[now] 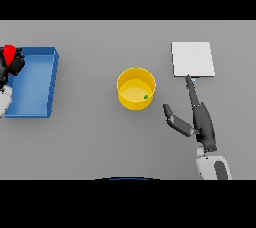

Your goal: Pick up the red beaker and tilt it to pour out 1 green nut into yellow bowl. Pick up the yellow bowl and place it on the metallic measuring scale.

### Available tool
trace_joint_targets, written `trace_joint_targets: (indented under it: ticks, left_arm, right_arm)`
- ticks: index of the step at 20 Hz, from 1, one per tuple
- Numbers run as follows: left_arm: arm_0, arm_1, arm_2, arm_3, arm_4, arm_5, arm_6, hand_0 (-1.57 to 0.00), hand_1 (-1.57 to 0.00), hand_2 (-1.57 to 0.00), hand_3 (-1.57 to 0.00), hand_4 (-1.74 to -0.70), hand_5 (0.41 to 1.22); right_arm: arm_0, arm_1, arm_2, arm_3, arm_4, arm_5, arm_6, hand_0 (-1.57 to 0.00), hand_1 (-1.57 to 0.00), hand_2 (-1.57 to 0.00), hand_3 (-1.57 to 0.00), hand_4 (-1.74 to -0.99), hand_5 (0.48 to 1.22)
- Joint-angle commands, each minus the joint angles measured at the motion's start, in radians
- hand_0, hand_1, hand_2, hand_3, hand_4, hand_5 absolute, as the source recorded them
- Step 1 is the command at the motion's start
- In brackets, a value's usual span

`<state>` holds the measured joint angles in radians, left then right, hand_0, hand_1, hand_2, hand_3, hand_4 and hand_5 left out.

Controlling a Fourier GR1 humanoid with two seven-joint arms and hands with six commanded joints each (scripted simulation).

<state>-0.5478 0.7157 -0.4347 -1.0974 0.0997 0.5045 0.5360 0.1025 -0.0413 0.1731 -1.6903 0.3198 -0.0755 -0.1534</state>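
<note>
A: The green nut already lies inside the yellow bowl, so the pouring looks done. The step in hand is picking up the bowl.

B: Where does the bowl sit relative to the right hand?

A: Just off its thumb side, near but apart, a little ahead of the thumb tip. The hand is spread wide and holds nothing, fingers straight and reaching toward the metallic measuring scale, which lies just past the fingertips.

B: So how should the robot take it?

A: Probably it should slide the hand toward the bowl with thumb and fingers still apart, bracket the wall low, then close evenly. It should keep the bowl level, or the nut may roll out.

B: And the left hand?

A: It is curled round the red beaker, over the far corner of the blue tray, well away from the bowl.
</note>
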Motion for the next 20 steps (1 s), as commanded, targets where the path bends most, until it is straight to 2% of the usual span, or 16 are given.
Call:
trace_joint_targets:
  ticks: [1, 3, 4, 6, 7, 9, 10, 12, 15, 18, 19, 20]
  left_arm:
    - [0.016, 0.020, -0.008, -0.009, -0.008, -0.010, 0.003, -1.57, -1.57, -1.57, -1.56, -1.65, 0.941]
    - [0.027, 0.036, -0.023, -0.033, -0.015, -0.024, 0.016, -1.57, -1.57, -1.56, -1.54, -1.40, 0.848]
    - [0.027, 0.046, -0.024, -0.042, -0.014, -0.035, 0.030, -1.57, -1.54, -1.50, -1.47, -1.28, 0.810]
    - [0.043, 0.054, -0.023, -0.054, -0.001, -0.060, 0.003, -1.39, -1.22, -1.21, -1.14, -1.07, 0.749]
    - [0.045, 0.054, -0.029, -0.058, -0.002, -0.064, 0.009, -1.21, -1.00, -1.02, -0.95, -1.00, 0.720]
    - [0.042, 0.050, -0.046, -0.061, -0.003, -0.089, 0.021, -0.77, -0.64, -0.65, -0.61, -0.92, 0.677]
    - [0.045, 0.060, -0.054, -0.064, -0.007, -0.107, 0.013, -0.62, -0.51, -0.52, -0.49, -0.89, 0.666]
    - [0.036, 0.060, -0.074, -0.041, -0.023, -0.136, 0.012, -0.39, -0.33, -0.33, -0.31, -0.84, 0.657]
    - [0.040, 0.045, -0.082, -0.023, -0.031, -0.134, -0.021, -0.20, -0.17, -0.17, -0.16, -0.80, 0.652]
    - [0.039, 0.053, -0.068, -0.017, -0.033, -0.119, -0.063, -0.10, -0.08, -0.09, -0.08, -0.78, 0.651]
    - [0.043, 0.051, -0.071, -0.035, -0.039, -0.106, -0.062, -0.08, -0.07, -0.07, -0.07, -0.77, 0.655]
    - [0.034, 0.050, -0.074, -0.033, -0.042, -0.107, -0.062, -0.07, -0.05, -0.06, -0.05, -0.76, 0.657]
  right_arm:
    - [-0.001, 0.006, 0.007, 0.002, 0.007, -0.003, 0.002, 0.00, 0.00, 0.00, 0.00, -1.021, 0.636]
    - [0.003, 0.005, 0.003, 0.015, 0.012, -0.012, -0.006, 0.00, 0.00, 0.00, 0.00, -1.017, 0.635]
    - [0.007, -0.005, -0.007, 0.012, 0.003, -0.007, -0.005, 0.00, 0.00, 0.00, 0.00, -1.012, 0.634]
    - [0.013, -0.004, -0.006, 0.002, -0.010, 0.000, -0.025, 0.00, 0.00, 0.00, 0.00, -1.007, 0.635]
    - [0.000, 0.000, -0.010, 0.012, -0.013, -0.003, -0.012, 0.00, 0.00, 0.00, 0.00, -1.004, 0.636]
    - [-0.008, 0.008, -0.005, 0.036, -0.004, -0.006, -0.008, 0.00, 0.00, 0.00, 0.00, -1.005, 0.634]
    - [0.000, 0.004, -0.006, 0.027, -0.009, -0.004, -0.029, 0.00, 0.00, 0.00, 0.00, -1.008, 0.635]
    - [0.003, 0.000, -0.006, 0.018, -0.006, -0.005, -0.036, 0.00, 0.00, 0.00, 0.00, -1.011, 0.639]
    - [0.009, -0.009, -0.004, 0.009, -0.001, 0.001, -0.028, 0.00, 0.00, 0.00, 0.00, -1.015, 0.642]
    - [-0.006, -0.019, 0.010, 0.001, 0.033, 0.002, 0.040, 0.00, 0.00, 0.00, 0.00, -1.020, 0.640]
    - [-0.021, -0.042, 0.017, 0.004, 0.031, 0.035, 0.027, 0.00, 0.00, 0.00, 0.00, -1.014, 0.666]
    - [-0.066, -0.066, 0.024, 0.019, 0.038, 0.067, 0.052, 0.00, 0.00, 0.00, 0.00, -1.005, 0.669]
